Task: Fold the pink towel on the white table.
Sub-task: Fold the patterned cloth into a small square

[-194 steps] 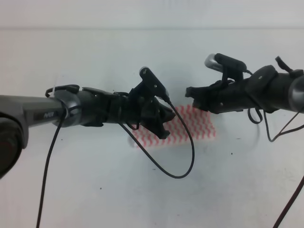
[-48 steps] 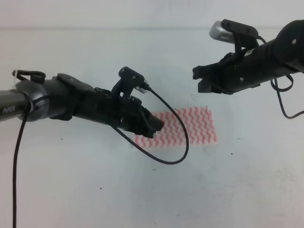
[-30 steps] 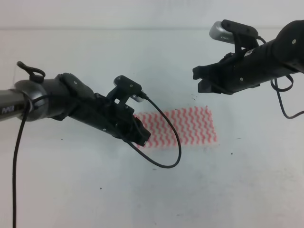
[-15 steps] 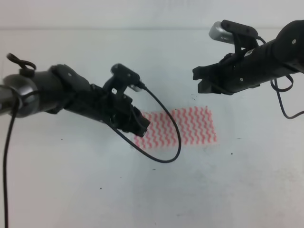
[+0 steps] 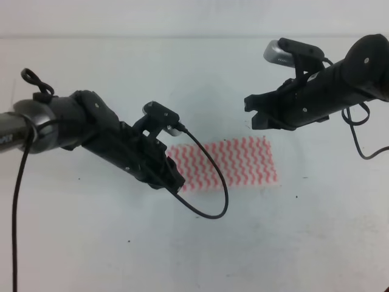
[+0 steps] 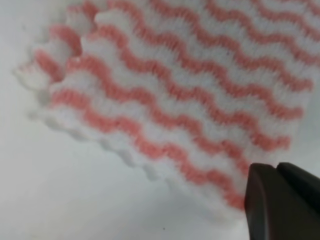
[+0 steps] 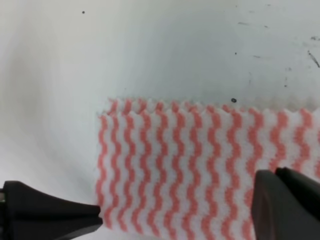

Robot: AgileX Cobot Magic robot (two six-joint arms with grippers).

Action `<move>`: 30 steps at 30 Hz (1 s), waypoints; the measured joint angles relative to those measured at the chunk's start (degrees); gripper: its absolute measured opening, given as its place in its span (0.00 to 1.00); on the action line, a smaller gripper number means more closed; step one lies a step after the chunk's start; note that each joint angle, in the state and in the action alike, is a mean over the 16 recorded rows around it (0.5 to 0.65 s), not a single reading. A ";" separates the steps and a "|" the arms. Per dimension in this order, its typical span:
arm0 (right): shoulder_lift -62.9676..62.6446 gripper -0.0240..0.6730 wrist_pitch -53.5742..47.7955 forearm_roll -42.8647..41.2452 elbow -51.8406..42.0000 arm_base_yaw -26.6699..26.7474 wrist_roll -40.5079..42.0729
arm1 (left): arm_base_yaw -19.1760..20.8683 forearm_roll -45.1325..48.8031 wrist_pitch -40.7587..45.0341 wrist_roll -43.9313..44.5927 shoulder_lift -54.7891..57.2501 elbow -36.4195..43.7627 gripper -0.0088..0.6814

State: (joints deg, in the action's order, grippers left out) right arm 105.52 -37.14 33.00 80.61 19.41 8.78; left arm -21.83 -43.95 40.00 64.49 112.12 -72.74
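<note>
The towel (image 5: 234,163) lies flat at centre frame on the table (image 5: 292,243), a doubled strip with stacked edges. The left gripper (image 5: 172,180) sits low at its left end, likely to catch that edge; I cannot tell its jaw state. The right gripper (image 5: 250,112) hovers above the top edge, jaws spread, holding nothing.

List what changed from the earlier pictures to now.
The left claw dropped back to the pink towel's left edge. The right claw lifted away up and right, and hangs above the far edge. The towel lies as before, a folded strip on the white table.
</note>
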 joint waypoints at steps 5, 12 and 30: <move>0.25 0.01 -0.13 0.00 0.00 0.00 -0.02 | 0.00 1.36 0.04 -0.93 0.53 -0.40 0.01; 0.24 0.01 -0.10 -0.05 0.00 0.00 -0.02 | 0.00 0.51 -1.61 0.31 0.05 -1.84 0.01; 2.40 0.18 0.12 -6.70 0.02 0.00 -9.24 | 0.00 -13.18 -8.19 13.41 5.04 -3.37 0.01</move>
State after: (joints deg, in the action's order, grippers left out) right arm 107.92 -37.01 26.30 80.63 19.40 -0.46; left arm -21.83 -57.13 31.81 77.90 117.16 -76.10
